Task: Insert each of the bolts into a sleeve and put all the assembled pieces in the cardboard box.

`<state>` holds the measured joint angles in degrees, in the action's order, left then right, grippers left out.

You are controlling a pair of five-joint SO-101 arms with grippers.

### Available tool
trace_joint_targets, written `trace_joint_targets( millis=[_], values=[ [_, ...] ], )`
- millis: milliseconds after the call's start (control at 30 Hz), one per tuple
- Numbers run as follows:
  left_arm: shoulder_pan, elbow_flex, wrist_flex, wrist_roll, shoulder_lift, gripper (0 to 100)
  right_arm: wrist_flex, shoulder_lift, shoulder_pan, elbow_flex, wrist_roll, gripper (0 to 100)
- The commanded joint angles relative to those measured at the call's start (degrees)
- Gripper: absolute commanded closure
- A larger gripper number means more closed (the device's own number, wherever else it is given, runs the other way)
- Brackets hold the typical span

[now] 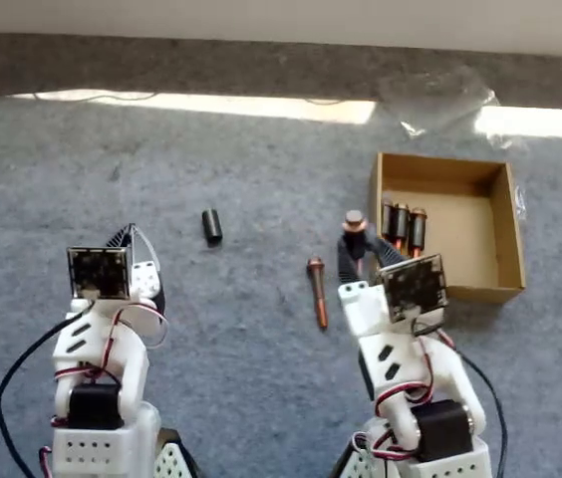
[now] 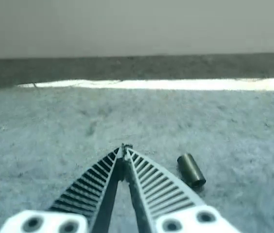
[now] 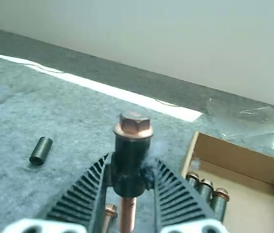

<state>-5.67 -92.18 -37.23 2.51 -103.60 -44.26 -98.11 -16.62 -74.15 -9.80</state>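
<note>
The grey table (image 1: 261,169) carries the cardboard box (image 1: 442,162), which has three assembled pieces (image 1: 401,227) lying inside. Just beside the box, the right gripper (image 3: 131,164) clamps an upright sleeved bolt (image 3: 132,143). The left gripper (image 2: 125,151) is pinched closed and empty, with the loose sleeve (image 1: 211,226) lying near it. A bare bolt (image 1: 317,292) lies beside the right gripper.

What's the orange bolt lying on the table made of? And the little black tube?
The loose bolt looks like metal with a copper-coloured finish: it glints. The black tube seems dark metal, maybe hard plastic; its smooth, dull sheen leaves that open.
</note>
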Motion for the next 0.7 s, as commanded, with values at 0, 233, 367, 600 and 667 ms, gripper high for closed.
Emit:
trace_joint_targets(
  millis=[0,233,367,600,667],
  values=[
    [0.84,-3.74,-0.09,-0.53,-0.48,99,-0.40,11.82,5.14,11.56,-0.62,99.4],
    [0.66,-5.05,-0.35,-0.53,-0.48,99,-0.40,43.74,14.73,28.70,-0.70,99.4],
    [0.66,-5.05,-0.35,-0.53,-0.40,99,-0.31,59.91,19.65,36.88,-0.79,99.4],
    [0.66,-5.05,-0.35,-0.53,-0.40,99,-0.48,83.65,25.45,51.21,-0.79,99.4],
    [0.66,-5.05,-0.35,-0.53,-0.40,99,-0.48,89.71,26.33,54.46,-0.79,99.4]
  ],
)
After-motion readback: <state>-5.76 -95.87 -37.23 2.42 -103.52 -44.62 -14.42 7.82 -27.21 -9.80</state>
